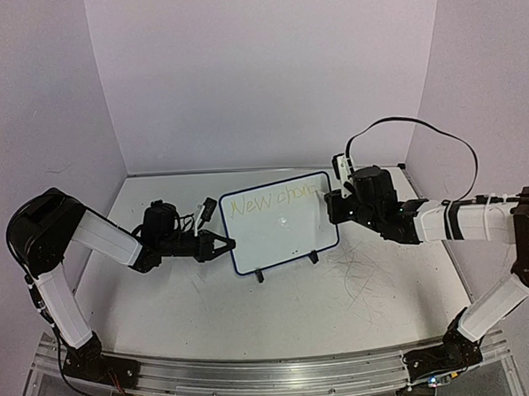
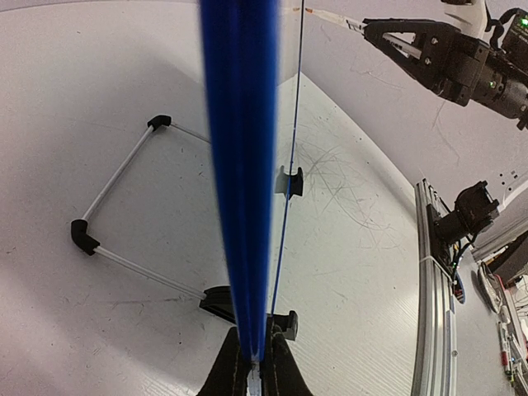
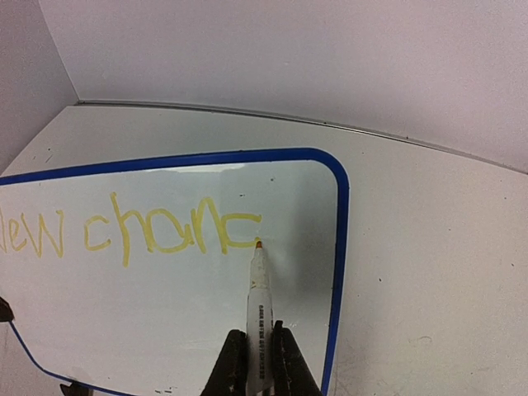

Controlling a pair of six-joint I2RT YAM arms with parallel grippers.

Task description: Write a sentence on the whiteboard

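Observation:
The whiteboard (image 1: 279, 222) stands on two black feet mid-table, blue-framed. Its left edge (image 2: 241, 165) runs as a blue band straight into my left gripper (image 2: 256, 363), which is shut on the frame. My right gripper (image 3: 257, 363) is shut on a white marker (image 3: 258, 301). The marker's orange tip touches the board at the end of the last letter. The sentence (image 3: 132, 233) is pale yellow and reads roughly "New chanc" in one line near the board's top (image 1: 269, 200). In the top view my right gripper (image 1: 336, 203) sits at the board's upper right corner.
Thin grey scribble marks (image 1: 362, 277) cover the tabletop right of the board. White walls close in the back and sides. A metal rail (image 1: 256, 376) runs along the near edge. A thin wire stand (image 2: 115, 214) with black corners lies on the table in the left wrist view.

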